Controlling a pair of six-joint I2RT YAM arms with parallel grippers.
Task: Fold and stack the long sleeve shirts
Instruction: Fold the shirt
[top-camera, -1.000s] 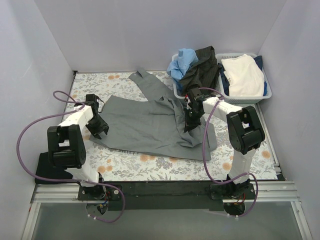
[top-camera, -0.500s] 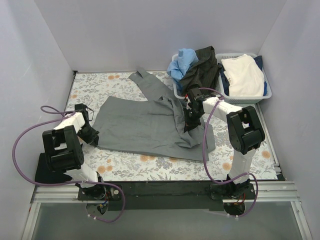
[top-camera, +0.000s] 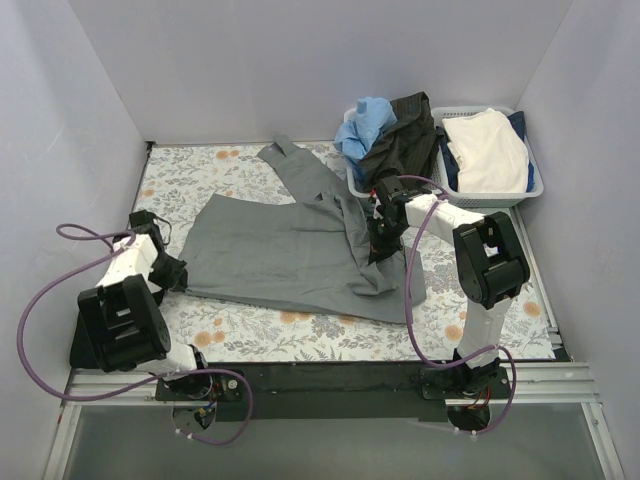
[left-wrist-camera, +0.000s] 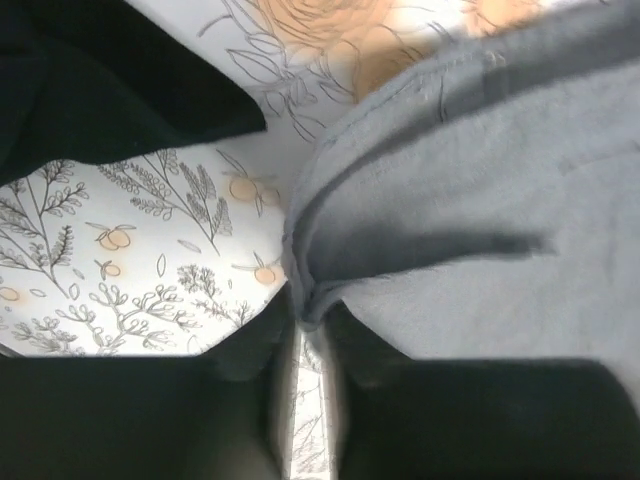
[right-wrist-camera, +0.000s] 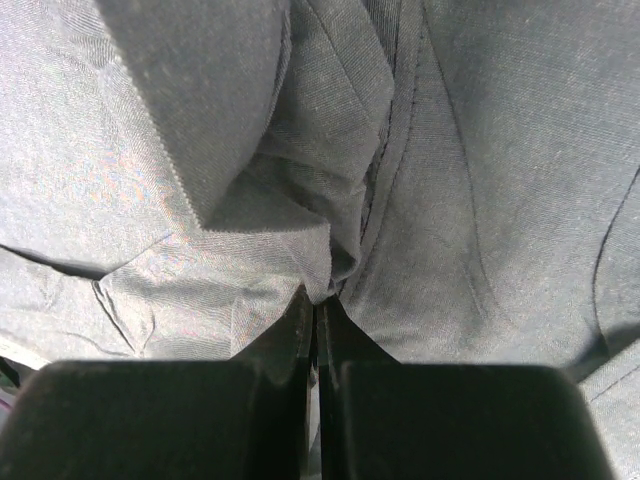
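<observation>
A large mid-grey long sleeve shirt (top-camera: 290, 245) lies spread on the floral table, one sleeve (top-camera: 295, 165) reaching to the back. My left gripper (top-camera: 173, 272) is at its near left corner, and in the left wrist view my left gripper (left-wrist-camera: 305, 315) is slightly open at the grey hem (left-wrist-camera: 300, 250). My right gripper (top-camera: 377, 248) rests on the shirt's right part. Seen from the right wrist, that gripper (right-wrist-camera: 320, 298) is shut on a raised fold of the grey cloth (right-wrist-camera: 300, 220). A black long sleeve shirt (top-camera: 402, 140) hangs out of the left basket.
Two white lattice baskets (top-camera: 538, 182) stand at the back right, holding a blue cloth (top-camera: 365, 122) and a white garment (top-camera: 485, 150). Lilac walls close in the left, back and right. The floral table cover (top-camera: 260, 335) shows bare in front of the shirt.
My left gripper has slid left off the grey shirt to its near left corner and is slightly open at the hem. The right arm has kept its place and its grip.
</observation>
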